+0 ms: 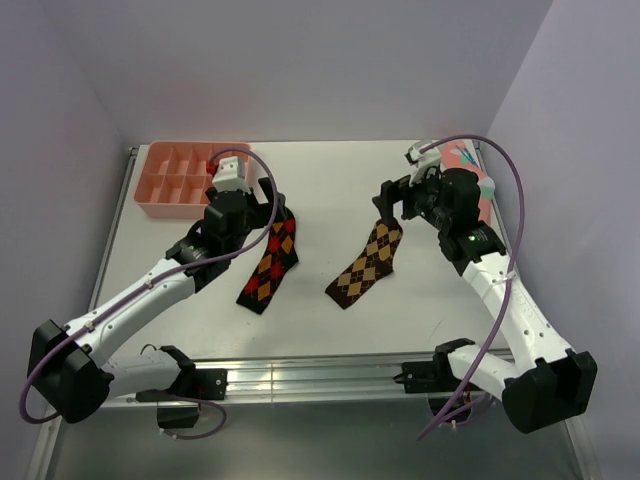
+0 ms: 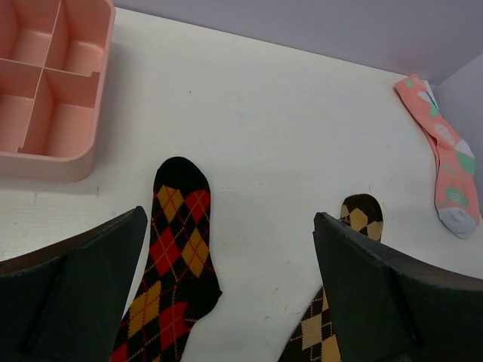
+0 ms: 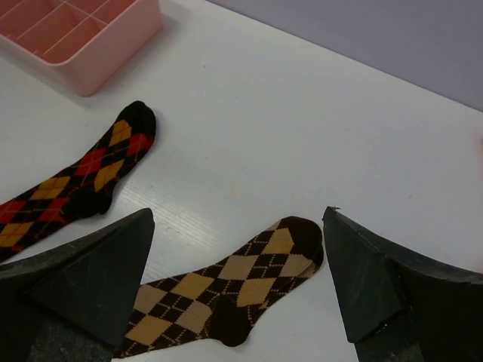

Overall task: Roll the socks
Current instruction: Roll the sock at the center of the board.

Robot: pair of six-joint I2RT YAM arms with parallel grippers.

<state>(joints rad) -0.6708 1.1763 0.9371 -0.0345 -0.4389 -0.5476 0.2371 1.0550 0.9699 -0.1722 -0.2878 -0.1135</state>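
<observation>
Top cam first. Both argyle socks lie flat in the middle of the worktop (image 1: pixel 340 180), side by side but apart, slanted, with their toes pointing to the far side. The red-and-orange sock (image 1: pixel 272 260) is by the left hand (image 1: pixel 229 162), and the tan-and-orange sock (image 1: pixel 365 265) is by the right hand (image 1: pixel 397 203). Both hands are spread wide with nothing in them, up around the toe ends.

Nothing looks rolled yet, so imo this is the reach-in. I'd drop onto a toe tip, pinch only the thin edge, fold it over tight and keep the roll straight down the sock. Thin knit on a smooth top will probably slide, so pinning the cuff with the other hand should help.

Left wrist cam: the fingers (image 2: pixel 83 294) are far apart. The red sock's black toe sits out ahead between them. The sock is smooth, with neat diamonds and a small bulge at the heel. The tan sock's toe peeks out by the other finger. The pink tray (image 2: pixel 53 158) is off to the left. A pink sock (image 2: pixel 449 170) lies well off to the right, and I'd leave that one alone.

Right wrist cam: wide open here too. The tan sock lies flat between the fingers, its dark brown toe closer to the right-side one. The red sock is further left, short of the tray.
</observation>
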